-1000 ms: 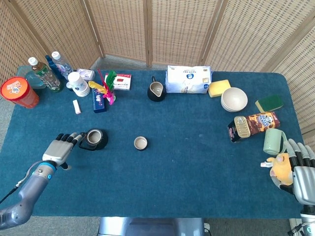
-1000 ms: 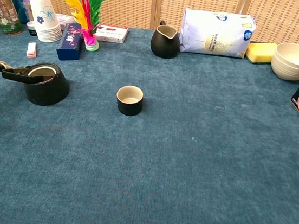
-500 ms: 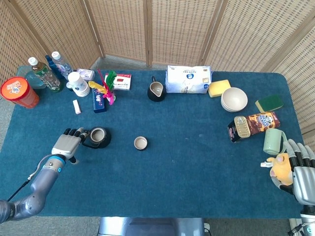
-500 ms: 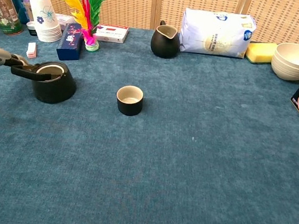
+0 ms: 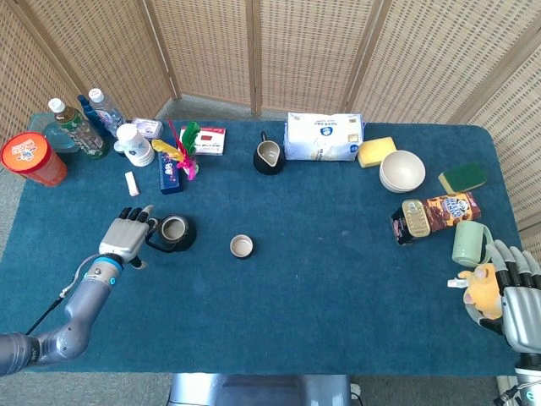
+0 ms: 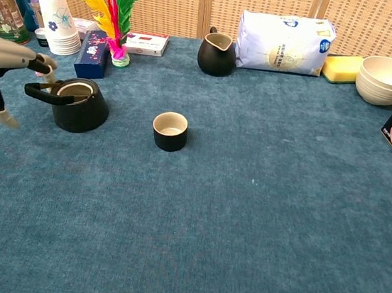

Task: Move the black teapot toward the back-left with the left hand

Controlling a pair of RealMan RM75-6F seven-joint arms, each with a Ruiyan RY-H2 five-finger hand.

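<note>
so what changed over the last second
The left hand, at the handle of the black round teapot, has pushed it toward the back and rightward, nearer the small black cup. The right hand and the cup stayed put.

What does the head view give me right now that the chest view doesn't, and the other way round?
Only the head view shows the right hand at the table's right edge beside a yellow plush toy, plus the green mug, green sponge and orange-lidded tub. Only the chest view shows the black teapot side-on, its handle pointing toward the left hand. Both show the teapot, left hand, small black cup, black pitcher and white bag.
</note>
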